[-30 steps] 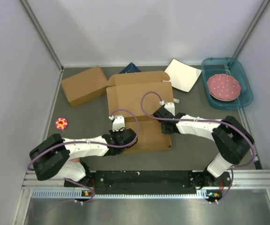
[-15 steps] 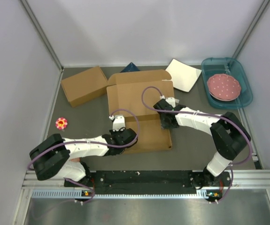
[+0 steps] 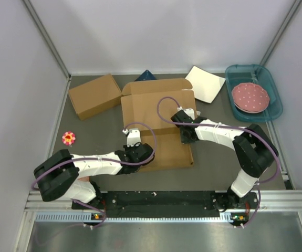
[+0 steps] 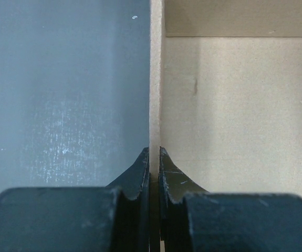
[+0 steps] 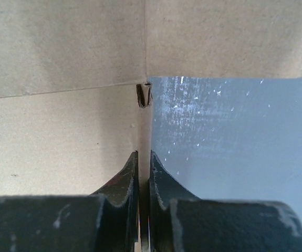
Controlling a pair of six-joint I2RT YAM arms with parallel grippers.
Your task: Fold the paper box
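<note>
Right gripper (image 5: 143, 156) re-clamped right wall of shallow brown cardboard paper box (image 3: 156, 107); left gripper (image 4: 154, 152) stays clamped on left wall. Both sides secured.

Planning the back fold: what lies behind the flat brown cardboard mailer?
A dark blue pointed corner shows behind the brown cardboard mailer. The rest of it is covered, so it cannot be identified.

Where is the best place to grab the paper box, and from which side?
Grip the paper box by a thin upright side wall, from above, one finger inside and one outside. The wall stands as a narrow edge; the left hand and right hand pinch opposite walls that way.
</note>
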